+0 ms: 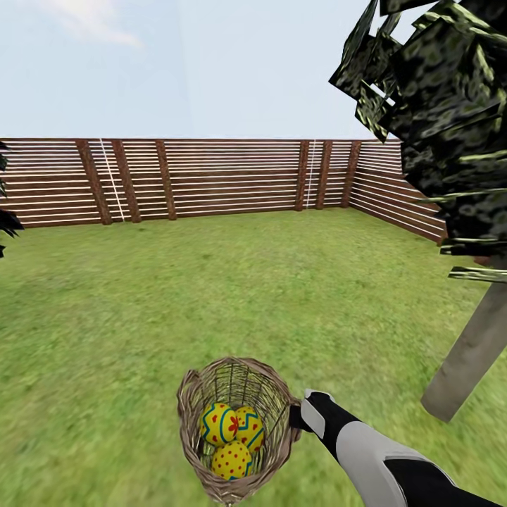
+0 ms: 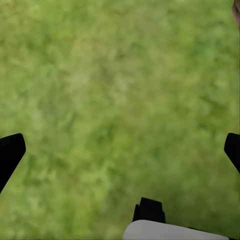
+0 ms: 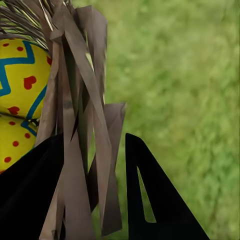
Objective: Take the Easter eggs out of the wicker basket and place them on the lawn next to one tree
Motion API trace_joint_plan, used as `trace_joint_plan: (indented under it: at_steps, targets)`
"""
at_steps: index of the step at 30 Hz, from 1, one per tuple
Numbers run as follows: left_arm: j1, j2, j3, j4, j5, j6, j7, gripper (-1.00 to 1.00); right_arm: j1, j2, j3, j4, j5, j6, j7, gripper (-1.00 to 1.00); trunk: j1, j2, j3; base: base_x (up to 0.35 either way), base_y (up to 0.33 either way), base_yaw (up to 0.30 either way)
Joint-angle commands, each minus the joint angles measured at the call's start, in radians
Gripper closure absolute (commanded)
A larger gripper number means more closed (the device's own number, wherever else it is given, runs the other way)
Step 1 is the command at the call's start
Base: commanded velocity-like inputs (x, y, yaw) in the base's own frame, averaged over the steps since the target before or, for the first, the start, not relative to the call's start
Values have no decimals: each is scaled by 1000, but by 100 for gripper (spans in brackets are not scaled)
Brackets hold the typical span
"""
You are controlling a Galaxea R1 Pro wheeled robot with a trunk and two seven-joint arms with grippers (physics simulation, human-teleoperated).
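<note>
From the head camera I see the basket (image 1: 236, 429) held off the lawn (image 1: 211, 296), tipped toward me so its mouth faces up at the lens. All three eggs (image 1: 231, 436) sit inside it, bunched together and touching — two side by side, the third below them in the picture. My right gripper (image 1: 297, 417) is at the basket's rim on the side nearest the tree (image 1: 470, 352); through the right wrist camera its two dark fingers (image 3: 150, 200) are clamped on the woven twigs of the rim (image 3: 82, 150), with two of the eggs (image 3: 20, 80) just beyond the weave. The tree's pale trunk leans up at the right of the head view, near the basket but apart from it, under blocky dark foliage. A slatted fence (image 1: 211, 179) runs along the far edge of the grass. My left gripper (image 2: 120, 150) hangs over bare grass with its fingertips (image 2: 10, 150) spread wide — holding nothing.
</note>
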Motion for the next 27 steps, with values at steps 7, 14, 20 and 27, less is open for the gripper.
trace_joint_plan:
  at_steps: [7, 14, 20, 27]
  targets:
    - [1, 0, -3, -3, 4, 6, 4, -100, 0, 1, -13, -1, -10, 2, -5, 100, 27, -50, -23, 0, 0, 0]
    - [1, 0, -2, -3, 4, 6, 4, -100, 0, 1, -13, -1, -9, 2, -4, 100, 54, -99, -45, 0, 0, 0]
    - [1, 0, -2, 0, 3, 3, 4, -100, 0, 1, -12, 0, -9, 2, -5, 100, 77, -141, -64, 0, 0, 0]
    - [1, 0, -3, 0, 2, 3, 4, -100, 0, 2, -12, 0, -9, 2, -6, 100, 104, -190, -86, 0, 0, 0]
